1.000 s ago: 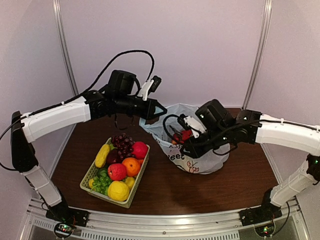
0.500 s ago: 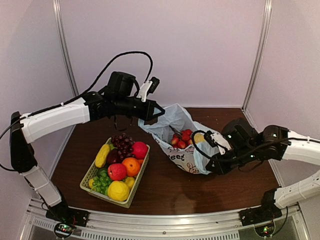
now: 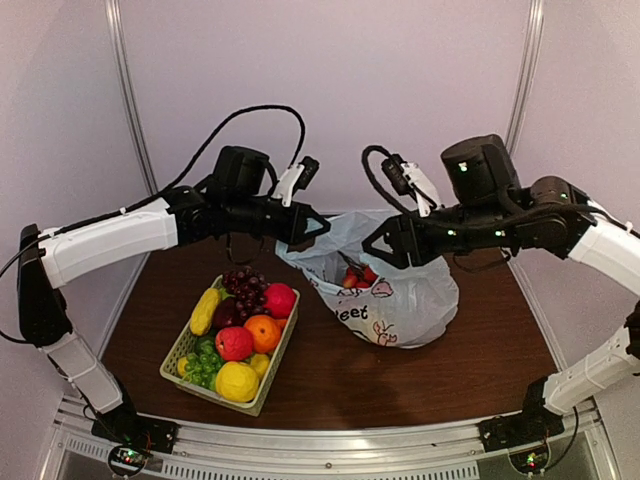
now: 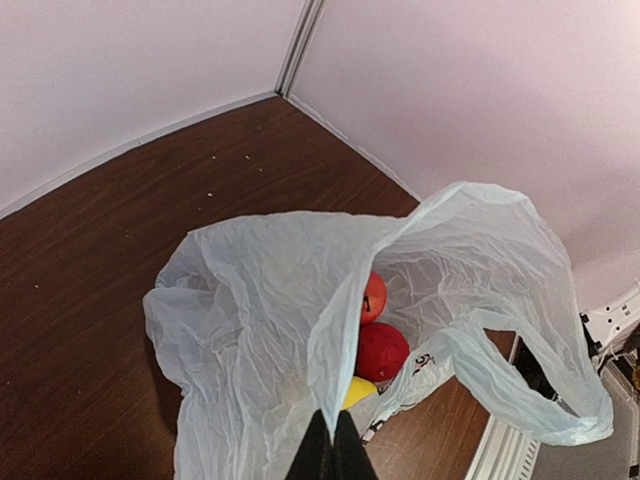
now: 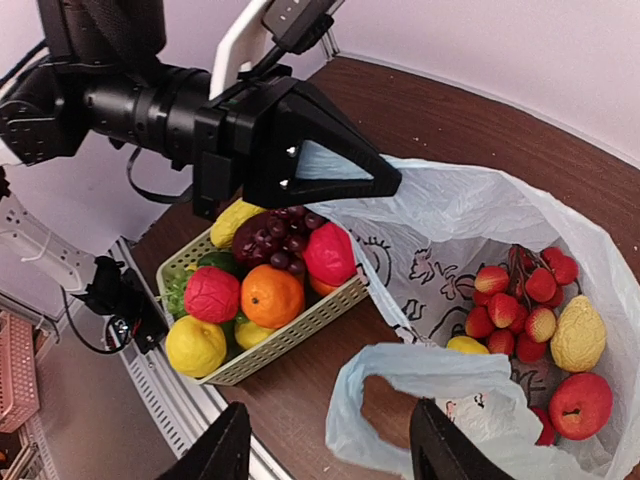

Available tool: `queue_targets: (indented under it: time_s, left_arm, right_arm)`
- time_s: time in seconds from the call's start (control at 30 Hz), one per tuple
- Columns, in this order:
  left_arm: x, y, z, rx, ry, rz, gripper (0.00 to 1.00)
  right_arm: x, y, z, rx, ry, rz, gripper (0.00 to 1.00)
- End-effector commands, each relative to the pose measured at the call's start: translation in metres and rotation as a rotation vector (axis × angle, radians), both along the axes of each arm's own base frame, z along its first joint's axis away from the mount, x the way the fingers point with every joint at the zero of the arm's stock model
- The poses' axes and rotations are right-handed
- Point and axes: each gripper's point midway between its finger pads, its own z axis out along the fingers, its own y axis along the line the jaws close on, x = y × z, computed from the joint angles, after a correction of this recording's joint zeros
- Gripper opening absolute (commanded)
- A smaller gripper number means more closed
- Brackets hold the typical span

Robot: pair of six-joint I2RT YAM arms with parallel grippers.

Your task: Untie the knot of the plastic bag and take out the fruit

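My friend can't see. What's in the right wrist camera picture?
An open pale blue plastic bag on a brown table holds fruit: small red ones, a lumpy yellow one and a red apple. The left arm's fingers pinch its rim, beside a basket full of fruit. The right arm's fingers stand open over a handle loop.

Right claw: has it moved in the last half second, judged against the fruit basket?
Yes: against the still green plastic fruit basket, the right claw shifted left and up the view.

Brown table (image 3: pixel 340 392) bears basket (image 3: pixel 273 375) (pale green) and plastic bag (image 3: pixel 412 300).
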Motion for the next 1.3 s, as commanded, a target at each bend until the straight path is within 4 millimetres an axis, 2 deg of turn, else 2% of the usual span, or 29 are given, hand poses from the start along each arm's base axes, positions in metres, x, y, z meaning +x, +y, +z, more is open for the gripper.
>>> queue_targets:
  time_s: [0.0, 0.13, 0.2, 0.33, 0.43, 0.6, 0.83, 0.9, 1.0, 1.27]
  left_arm:
    - [-0.003, 0.001, 0.019, -0.054, -0.037, -0.015, 0.00]
    - [-0.004, 0.001, 0.019, -0.057, -0.032, -0.020, 0.00]
    - [-0.005, 0.002, 0.018, -0.058, -0.030, -0.018, 0.00]
    - [-0.003, 0.002, 0.019, -0.064, -0.029, -0.002, 0.00]
    - [0.000, 0.004, 0.019, -0.065, -0.027, 0.016, 0.00]
    - [0.005, 0.006, 0.017, -0.066, -0.023, 0.051, 0.00]
    - [0.008, 0.009, 0.016, -0.087, -0.014, 0.089, 0.00]
    - [0.010, 0.011, 0.017, -0.093, -0.017, 0.106, 0.00]
    - [0.013, 0.012, 0.017, -0.098, -0.018, 0.122, 0.00]
    - [0.015, 0.015, 0.008, -0.086, -0.007, 0.141, 0.00]
  right_arm:
    - [0.047, 0.016, -0.014, -0.164, -0.088, -0.126, 0.55]
    - [0.079, 0.030, -0.019, -0.274, -0.117, -0.179, 0.55]
    - [0.092, 0.036, -0.030, -0.319, -0.110, -0.188, 0.54]
    - [0.105, 0.040, -0.070, -0.405, -0.078, -0.193, 0.51]
    - [0.112, 0.033, -0.094, -0.427, -0.070, -0.216, 0.49]
    - [0.123, 0.008, -0.128, -0.451, -0.041, -0.274, 0.47]
    - [0.128, -0.023, -0.179, -0.550, -0.010, -0.309, 0.48]
    - [0.126, -0.032, -0.194, -0.585, 0.007, -0.315, 0.49]
    - [0.111, -0.042, -0.209, -0.594, 0.055, -0.308, 0.49]
    - [0.035, -0.049, -0.230, -0.515, 0.185, -0.218, 0.51]
